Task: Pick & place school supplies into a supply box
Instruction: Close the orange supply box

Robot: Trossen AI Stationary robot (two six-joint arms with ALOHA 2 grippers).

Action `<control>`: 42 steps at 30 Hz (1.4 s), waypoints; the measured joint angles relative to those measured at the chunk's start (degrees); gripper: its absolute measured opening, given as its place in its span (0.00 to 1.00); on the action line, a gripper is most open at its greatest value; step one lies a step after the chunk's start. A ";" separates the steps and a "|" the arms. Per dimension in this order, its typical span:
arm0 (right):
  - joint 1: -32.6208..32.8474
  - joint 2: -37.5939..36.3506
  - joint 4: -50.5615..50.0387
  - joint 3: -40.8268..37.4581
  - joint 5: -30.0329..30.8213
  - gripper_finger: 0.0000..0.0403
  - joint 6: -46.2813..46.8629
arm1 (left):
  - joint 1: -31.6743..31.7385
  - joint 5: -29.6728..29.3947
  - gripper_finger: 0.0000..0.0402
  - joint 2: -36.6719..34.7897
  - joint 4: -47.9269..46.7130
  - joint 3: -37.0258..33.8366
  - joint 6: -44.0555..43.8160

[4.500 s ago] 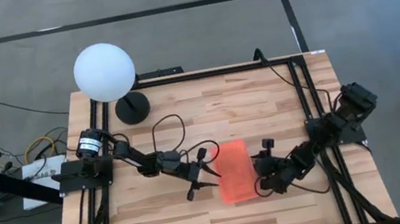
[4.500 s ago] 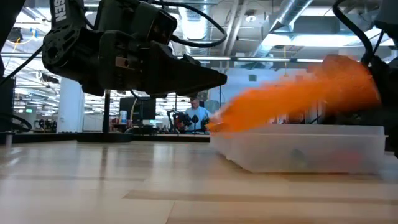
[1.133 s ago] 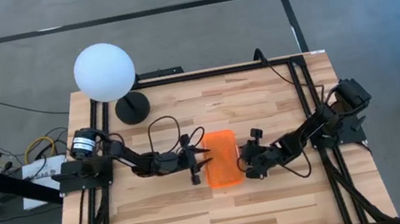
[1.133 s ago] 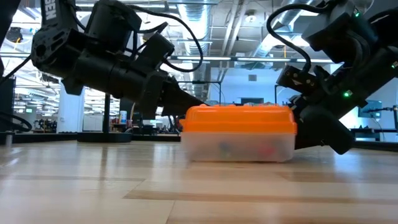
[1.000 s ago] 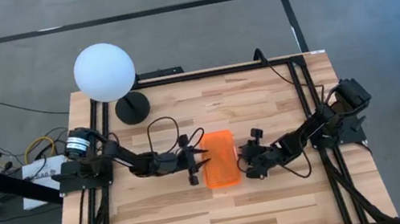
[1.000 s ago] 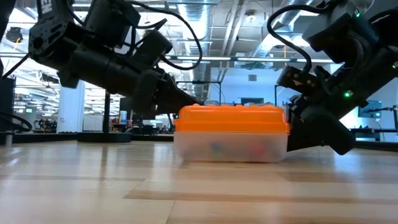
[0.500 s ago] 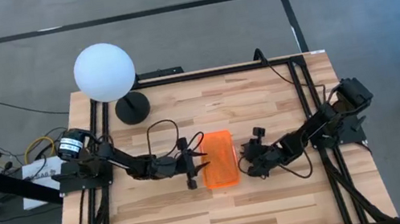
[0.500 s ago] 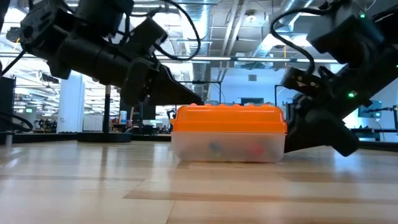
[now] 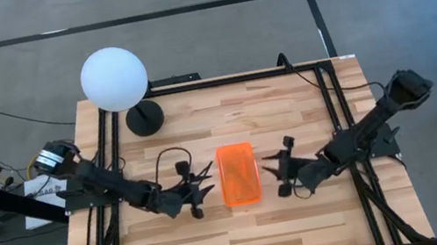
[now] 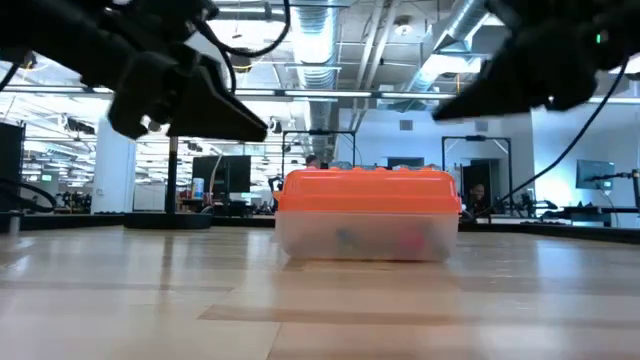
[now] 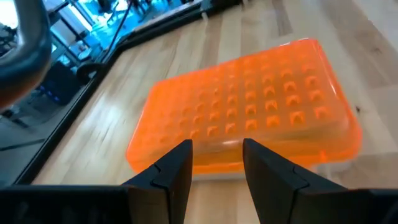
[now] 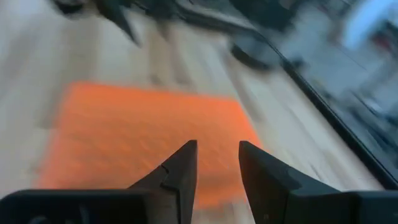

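I see a pale wooden table (image 9: 288, 111) framed by black rails, with grey floor around it and a bright hall with ducts and monitors beyond. A white globe lamp (image 9: 113, 79) stands at the far left corner. The supply box (image 9: 239, 173) sits mid-table with its orange lid closed, bare wood on every side. My left gripper (image 9: 196, 185) and right gripper (image 9: 280, 168) hover just off its 2 long sides, not touching it, fingers parted and holding nothing.
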 joint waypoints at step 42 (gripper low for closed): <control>-12.88 18.42 27.12 -0.19 -30.87 0.28 -11.71 | -3.03 8.35 0.34 -0.24 4.03 0.00 -0.25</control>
